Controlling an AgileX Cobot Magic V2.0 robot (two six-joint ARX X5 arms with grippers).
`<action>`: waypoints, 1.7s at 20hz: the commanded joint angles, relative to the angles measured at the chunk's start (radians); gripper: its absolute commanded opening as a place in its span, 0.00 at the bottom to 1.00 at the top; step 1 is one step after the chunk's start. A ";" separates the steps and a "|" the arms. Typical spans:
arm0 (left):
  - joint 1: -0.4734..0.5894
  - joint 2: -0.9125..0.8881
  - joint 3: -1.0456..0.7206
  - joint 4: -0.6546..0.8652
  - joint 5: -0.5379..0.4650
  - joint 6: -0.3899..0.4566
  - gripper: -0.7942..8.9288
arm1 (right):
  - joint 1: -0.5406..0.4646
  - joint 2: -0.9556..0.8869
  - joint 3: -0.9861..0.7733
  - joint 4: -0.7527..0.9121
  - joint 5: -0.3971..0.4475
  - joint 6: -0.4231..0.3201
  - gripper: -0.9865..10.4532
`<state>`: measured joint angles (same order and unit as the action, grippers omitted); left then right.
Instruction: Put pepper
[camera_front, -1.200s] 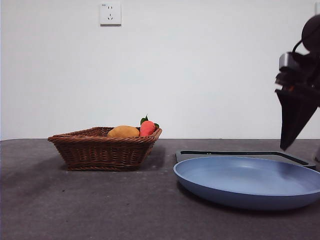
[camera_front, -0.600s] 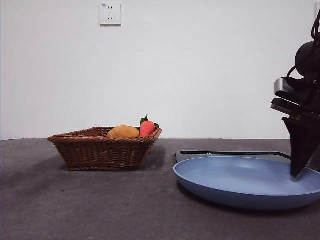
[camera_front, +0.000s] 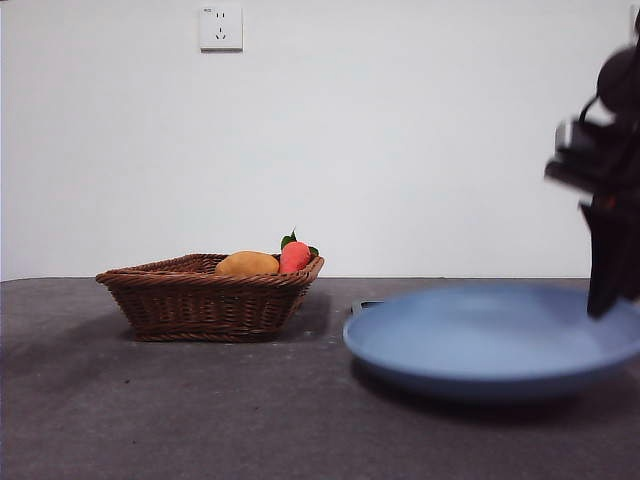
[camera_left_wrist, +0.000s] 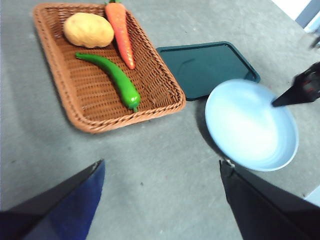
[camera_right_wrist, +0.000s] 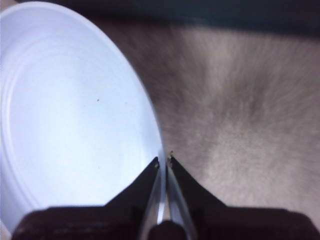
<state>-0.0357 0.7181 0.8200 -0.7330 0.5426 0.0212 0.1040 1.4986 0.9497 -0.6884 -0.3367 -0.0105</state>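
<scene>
The pepper (camera_left_wrist: 114, 76), long and glossy green, lies inside the wicker basket (camera_left_wrist: 172, 104) in the left wrist view; in the front view the basket's (camera_front: 205, 300) wall hides it. My right gripper (camera_right_wrist: 163, 161) is shut on the far rim of the blue plate (camera_right_wrist: 65, 115). It shows at the right of the front view as a dark arm (camera_front: 603, 300) holding the blurred plate (camera_front: 480, 345) just off the table. My left gripper (camera_left_wrist: 160, 172) hangs open high above the table with nothing between its fingers.
A yellow potato (camera_left_wrist: 89, 30) and an orange carrot (camera_left_wrist: 122, 32) lie in the basket beside the pepper. A dark green tray (camera_left_wrist: 200, 65) rests on the grey table between basket and plate (camera_left_wrist: 250, 125). The wall stands close behind.
The right gripper came down onto the plate's rim and shut on it. The plate has since risen and shifted, now blurred and covering most of the tray in the front view.
</scene>
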 joint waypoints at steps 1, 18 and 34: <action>-0.050 0.084 0.036 0.053 -0.046 -0.044 0.50 | 0.001 -0.083 0.016 -0.020 -0.002 0.022 0.09; -0.391 1.043 0.669 0.120 -0.576 -0.103 0.50 | -0.116 -0.572 0.016 -0.159 -0.003 0.064 0.09; -0.403 1.306 0.707 0.202 -0.542 -0.108 0.50 | -0.119 -0.598 0.016 -0.184 -0.003 0.066 0.09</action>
<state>-0.4320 1.9999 1.5063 -0.5426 -0.0044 -0.0795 -0.0135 0.8959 0.9497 -0.8829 -0.3370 0.0414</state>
